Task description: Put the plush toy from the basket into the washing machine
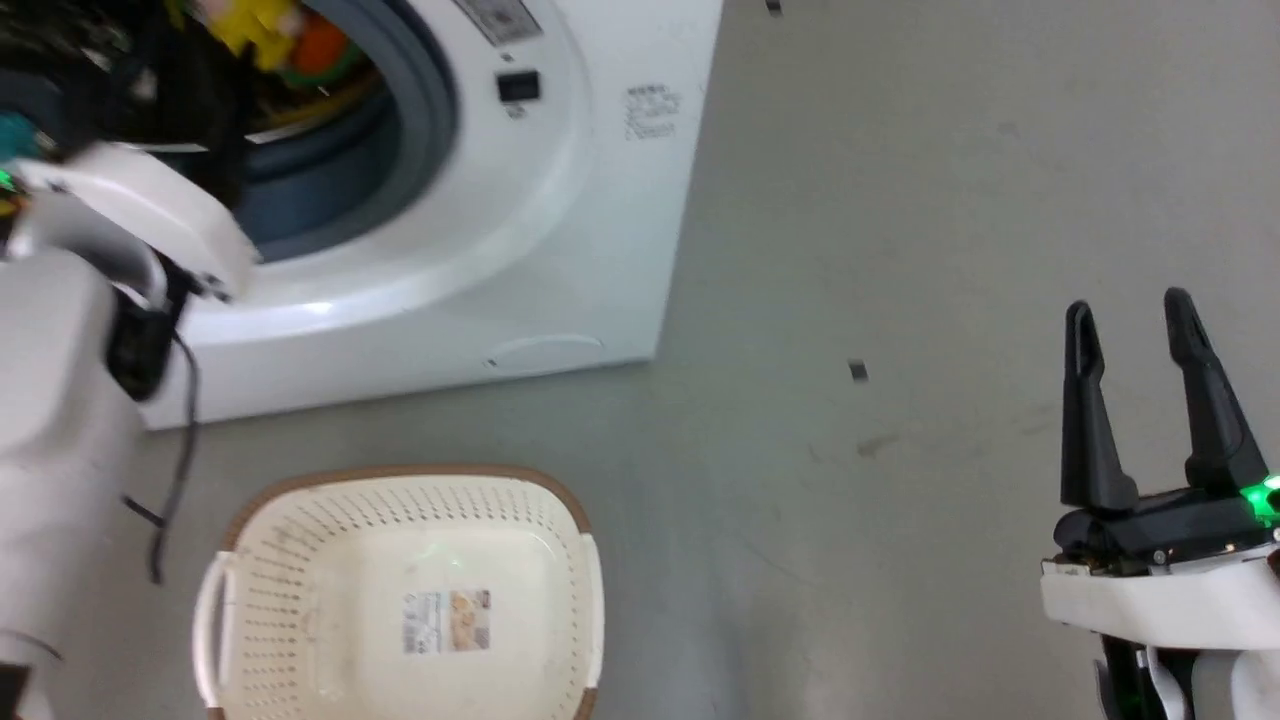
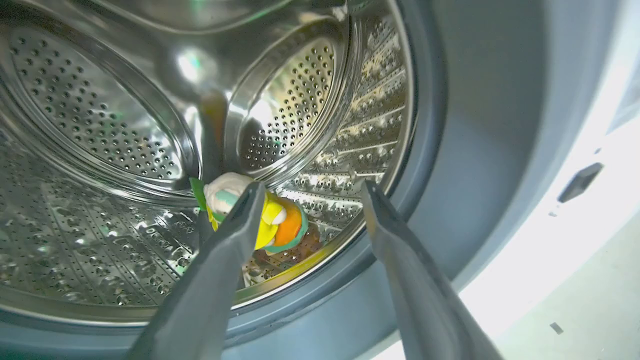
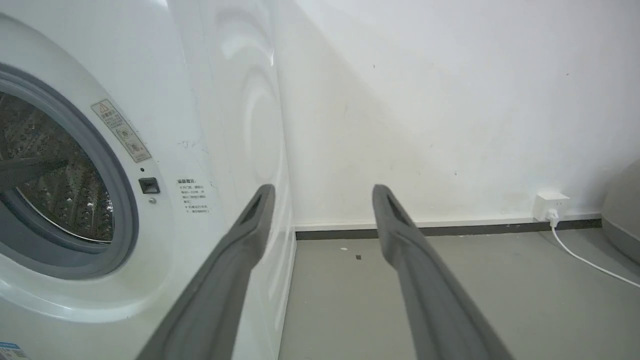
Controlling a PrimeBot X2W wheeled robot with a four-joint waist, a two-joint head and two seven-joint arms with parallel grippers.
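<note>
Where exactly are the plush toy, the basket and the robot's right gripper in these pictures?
plush toy (image 2: 289, 229): left wrist view, on its orange part.
basket (image 1: 290, 580): head view, on its perforated left wall.
right gripper (image 1: 1128, 305): head view, midway between its open fingertips.

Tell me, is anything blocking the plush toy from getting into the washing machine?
Nothing visible. The plush toy already lies inside the drum of the washing machine, near its front lip, past the open left pincer.

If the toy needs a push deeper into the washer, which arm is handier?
Left. The left gripper, open, is at the washing machine port, the plush toy just past its fingers. The right gripper hangs open over the floor.
</note>
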